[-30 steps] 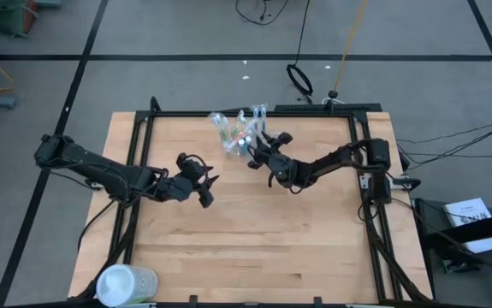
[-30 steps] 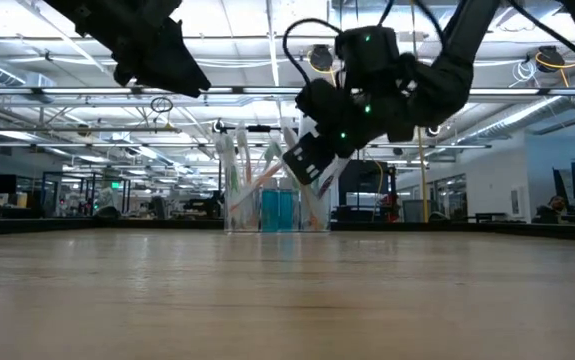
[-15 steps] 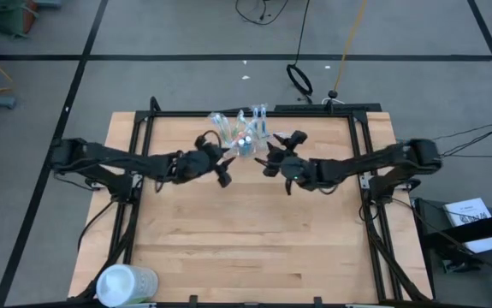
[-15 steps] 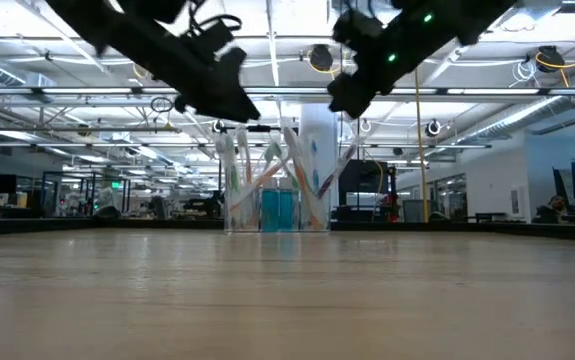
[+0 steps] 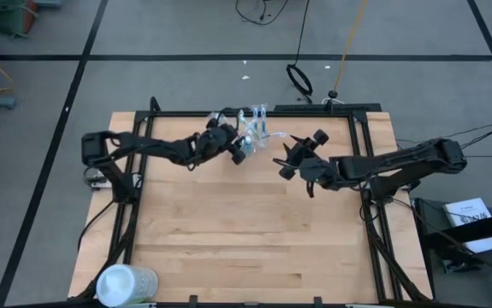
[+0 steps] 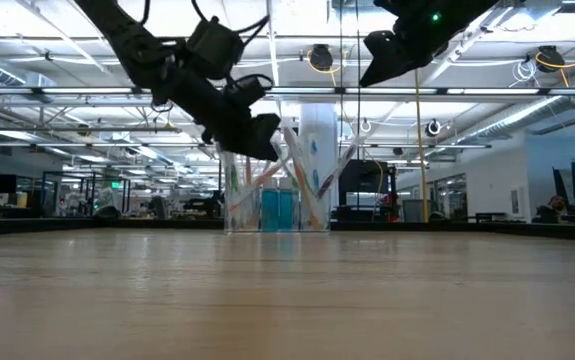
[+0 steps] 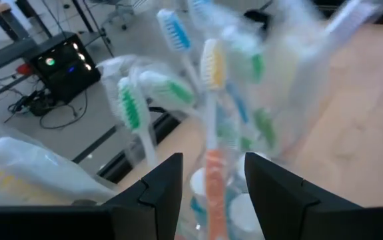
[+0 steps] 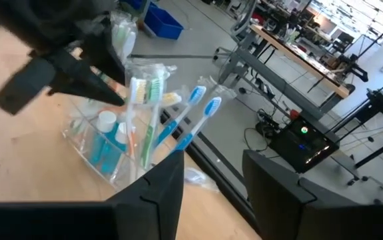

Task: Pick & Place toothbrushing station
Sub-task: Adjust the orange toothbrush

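Left gripper (image 5: 239, 152) open, fingers (image 7: 152, 193) spread on either side of an orange-handled toothbrush (image 7: 212, 180), nothing clamped yet; poised right at the clear cup (image 5: 247, 137) near the table's (image 5: 228, 231) 12 o'clock edge, probably lined up this way to take one brush out from above. Around these fingers, a crowd of white, blue and green toothbrushes (image 8: 152, 117) leaning outward in the cup, fanned in all directions, so a narrow straight entry seems needed. Small white-capped bottles of blue liquid standing low inside the same cup. Farther out, right gripper (image 5: 290, 159) open and empty, raised above the table at about 3 o'clock from the cup, near but apart, likely kept aside to leave room. Far off, a whitish round container (image 5: 126, 284) at the table's 7 o'clock corner, not involved.
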Robot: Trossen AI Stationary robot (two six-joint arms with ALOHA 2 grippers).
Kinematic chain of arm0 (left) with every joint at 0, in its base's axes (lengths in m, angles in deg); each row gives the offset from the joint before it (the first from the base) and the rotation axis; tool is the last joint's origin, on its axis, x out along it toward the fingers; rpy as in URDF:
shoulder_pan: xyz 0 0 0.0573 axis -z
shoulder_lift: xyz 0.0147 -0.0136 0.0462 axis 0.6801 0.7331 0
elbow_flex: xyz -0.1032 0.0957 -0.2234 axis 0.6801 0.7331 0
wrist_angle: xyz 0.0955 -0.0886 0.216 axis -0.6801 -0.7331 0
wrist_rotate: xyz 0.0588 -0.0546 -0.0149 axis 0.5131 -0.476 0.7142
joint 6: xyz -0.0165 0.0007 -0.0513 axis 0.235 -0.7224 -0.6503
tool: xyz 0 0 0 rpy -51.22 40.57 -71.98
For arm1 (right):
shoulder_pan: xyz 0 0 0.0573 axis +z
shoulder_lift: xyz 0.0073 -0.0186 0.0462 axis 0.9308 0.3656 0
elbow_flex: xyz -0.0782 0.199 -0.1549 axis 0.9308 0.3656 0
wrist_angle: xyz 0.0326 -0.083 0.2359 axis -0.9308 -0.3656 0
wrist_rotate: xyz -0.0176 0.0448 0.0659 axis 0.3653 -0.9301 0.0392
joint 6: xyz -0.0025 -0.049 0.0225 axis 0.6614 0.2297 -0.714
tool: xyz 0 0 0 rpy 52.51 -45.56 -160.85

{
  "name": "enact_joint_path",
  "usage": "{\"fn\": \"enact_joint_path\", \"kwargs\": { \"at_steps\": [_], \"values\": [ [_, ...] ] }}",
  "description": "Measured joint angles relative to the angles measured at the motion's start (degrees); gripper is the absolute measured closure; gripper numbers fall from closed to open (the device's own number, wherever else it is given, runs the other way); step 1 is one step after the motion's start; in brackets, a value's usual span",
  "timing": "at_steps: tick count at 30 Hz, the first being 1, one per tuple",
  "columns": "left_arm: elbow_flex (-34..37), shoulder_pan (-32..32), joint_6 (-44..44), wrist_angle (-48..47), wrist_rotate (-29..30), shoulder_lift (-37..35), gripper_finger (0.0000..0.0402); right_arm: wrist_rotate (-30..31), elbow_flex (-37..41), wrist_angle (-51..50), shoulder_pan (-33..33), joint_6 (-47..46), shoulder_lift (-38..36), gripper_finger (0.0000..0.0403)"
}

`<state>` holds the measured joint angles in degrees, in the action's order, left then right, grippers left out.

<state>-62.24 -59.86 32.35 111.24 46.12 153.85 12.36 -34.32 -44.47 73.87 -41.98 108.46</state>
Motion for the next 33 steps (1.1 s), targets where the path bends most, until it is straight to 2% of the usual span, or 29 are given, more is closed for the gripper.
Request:
{"fn": "enact_joint_path", "kwargs": {
  "at_steps": [3, 7, 10, 21, 28, 33],
  "values": [
    [-0.01, -1.28, 0.24, 1.17, -0.89, 1.46, 0.0234, -0.07, 0.00, -0.11, 0.08, 0.06, 0.06, 0.0257],
    [-0.01, -2.71, 0.25, 2.36, -5.44, 2.49, 0.0234, -0.07, 0.00, -0.19, 0.05, 0.11, 0.45, 0.0259],
    [-0.01, -3.11, 0.12, 2.26, -5.22, 2.83, 0.0242, -0.04, 0.02, -0.17, 0.05, 0.15, 0.35, 0.0261],
    [-0.01, -2.80, -1.17, 2.46, -5.01, 2.84, 0.0394, -0.07, 0.02, -0.33, 0.05, 0.42, 0.38, 0.0261],
    [0.01, -1.63, -1.28, 1.71, -4.82, 1.20, 0.0398, -0.07, 0.02, -0.65, 0.05, 0.42, 0.38, 0.0260],
    [-0.01, -0.32, -3.13, -1.92, -3.19, -3.67, 0.0398, -0.07, 0.02, -0.96, 0.05, 0.44, 0.38, 0.0259]
  ]
}}
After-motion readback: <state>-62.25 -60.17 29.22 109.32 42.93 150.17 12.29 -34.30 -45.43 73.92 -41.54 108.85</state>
